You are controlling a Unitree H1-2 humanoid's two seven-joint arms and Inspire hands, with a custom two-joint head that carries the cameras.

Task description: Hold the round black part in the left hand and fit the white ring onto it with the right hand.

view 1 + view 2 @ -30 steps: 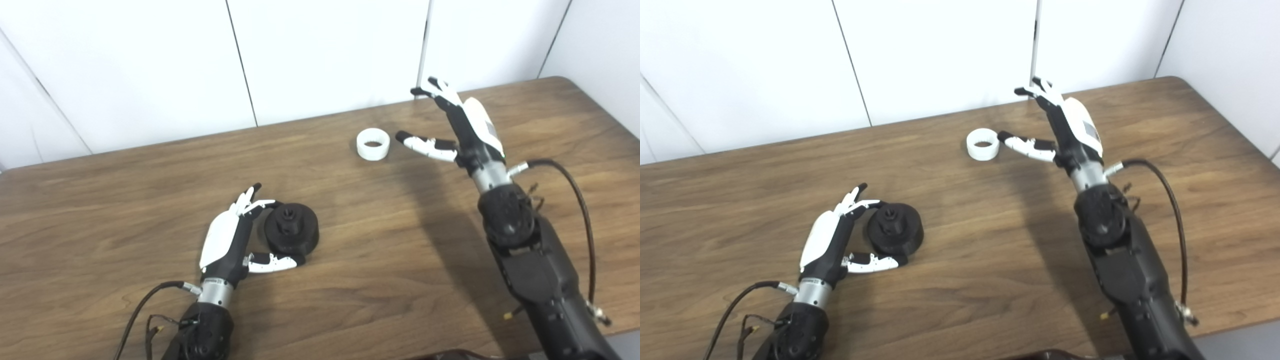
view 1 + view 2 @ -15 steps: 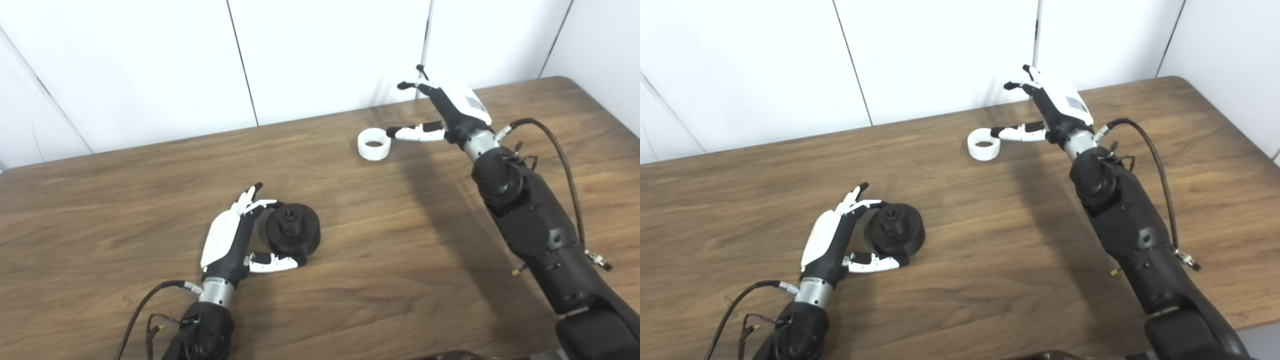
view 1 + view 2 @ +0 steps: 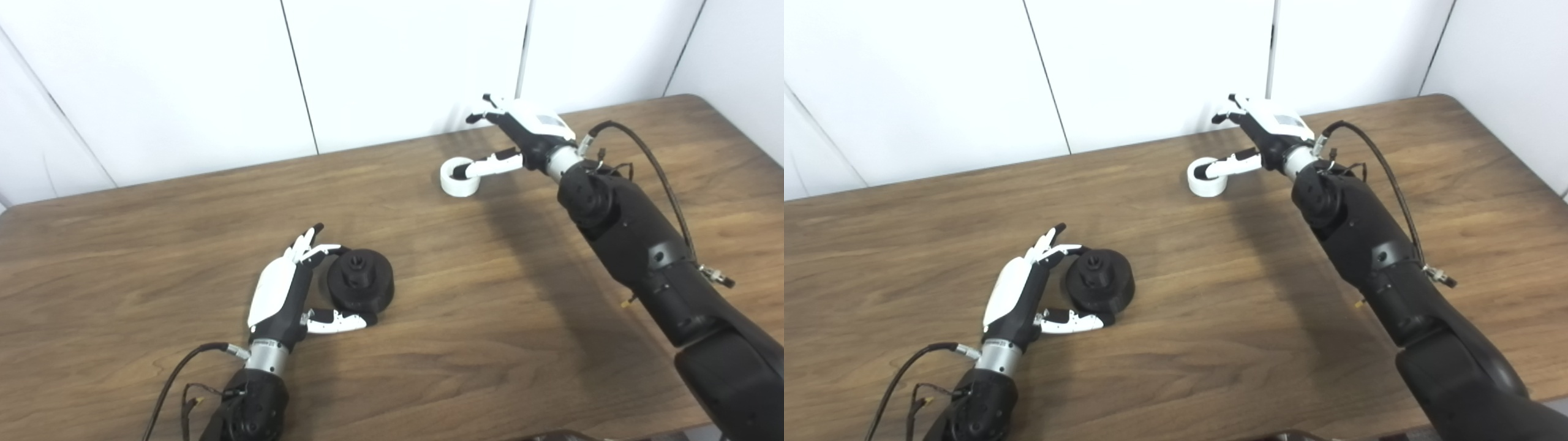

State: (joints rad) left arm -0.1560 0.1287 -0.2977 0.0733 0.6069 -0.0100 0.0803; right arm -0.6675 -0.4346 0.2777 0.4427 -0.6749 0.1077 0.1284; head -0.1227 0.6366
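Observation:
The round black part (image 3: pixel 359 285) lies flat on the wooden table (image 3: pixel 490 318), a raised hub at its centre. My left hand (image 3: pixel 280 294) is open and cupped round its left side: fingertips at its far-left edge, thumb (image 3: pixel 335 320) along its near edge. The white ring (image 3: pixel 456 185) sits on the table near the far edge. My right hand (image 3: pixel 522 131) is open beside it on the right, its thumb (image 3: pixel 487 167) reaching over the ring's rim into the opening. The other fingers are spread above and behind the ring.
White wall panels (image 3: pixel 398 67) rise directly behind the table's far edge, close behind the right hand. Cables hang from both wrists. The table's right corner (image 3: pixel 704 98) is rounded.
My right arm has reached forward and lowered, bringing the thumb from beside the ring to over its rim. The left hand and black part have stayed put.

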